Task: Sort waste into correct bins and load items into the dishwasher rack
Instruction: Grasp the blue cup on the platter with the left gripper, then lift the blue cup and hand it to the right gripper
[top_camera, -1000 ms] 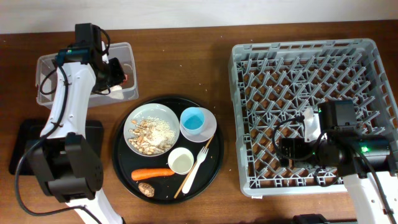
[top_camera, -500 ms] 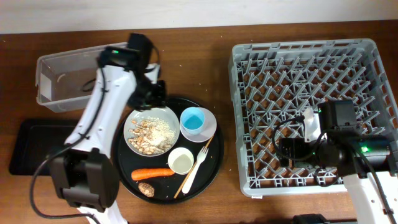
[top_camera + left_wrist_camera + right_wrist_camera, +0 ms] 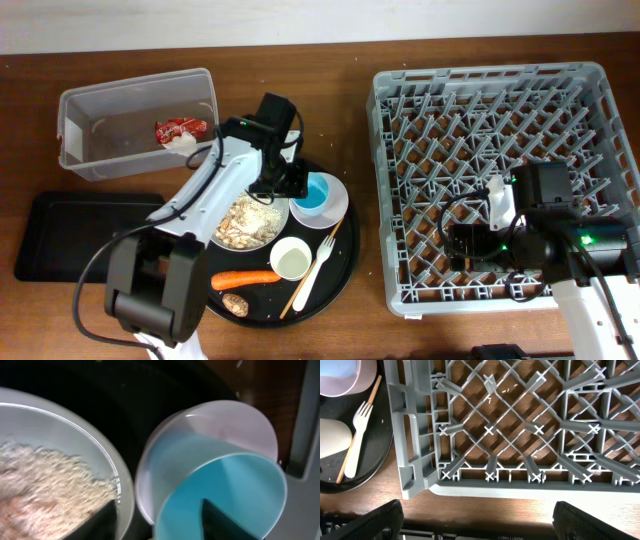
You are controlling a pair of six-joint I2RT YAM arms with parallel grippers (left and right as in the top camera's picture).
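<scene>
Where white plate (image 3: 55, 430) crowds light-blue cup (image 3: 235, 487), left fingers (image 3: 220, 522) stand apart astride its rim.

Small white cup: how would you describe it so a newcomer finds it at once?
Start at the round black tray left of the grey rack. In its lower half, between the carrot and the white fork, stands the small white cup. Unlike the light-blue cup above it, it is cream inside and sits directly on the tray.

Lab-style tabletop setup, wooden table (image 3: 330, 60), dishwasher rack (image 3: 382, 200)
</scene>
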